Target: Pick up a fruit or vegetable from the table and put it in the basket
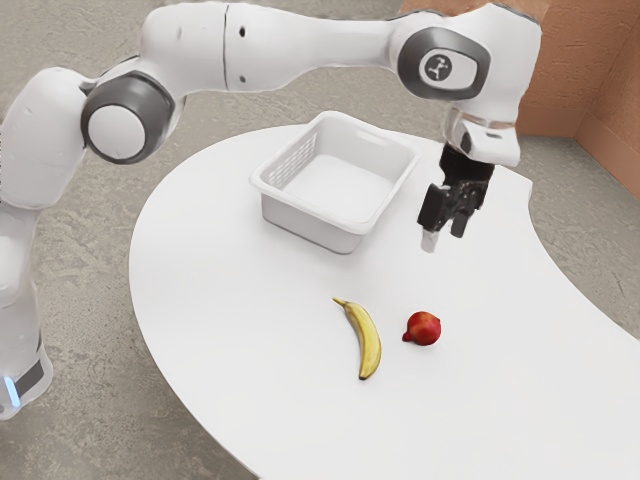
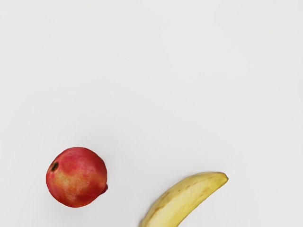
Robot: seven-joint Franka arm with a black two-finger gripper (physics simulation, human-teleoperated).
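Sharing the table (image 1: 220,280): banana (image 1: 369,343), red fruit (image 1: 425,328) (open claw (image 1: 444,234) hovering above).

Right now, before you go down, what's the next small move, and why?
I'd probably ease the jaws sideways over the red fruit, staying high for now. They stand open and raised above the table, and the exterior view shows a gap between that fruit and the banana, which should leave room for a grasp.

Pincer (image 1: 444,235) aloft, fingers apart
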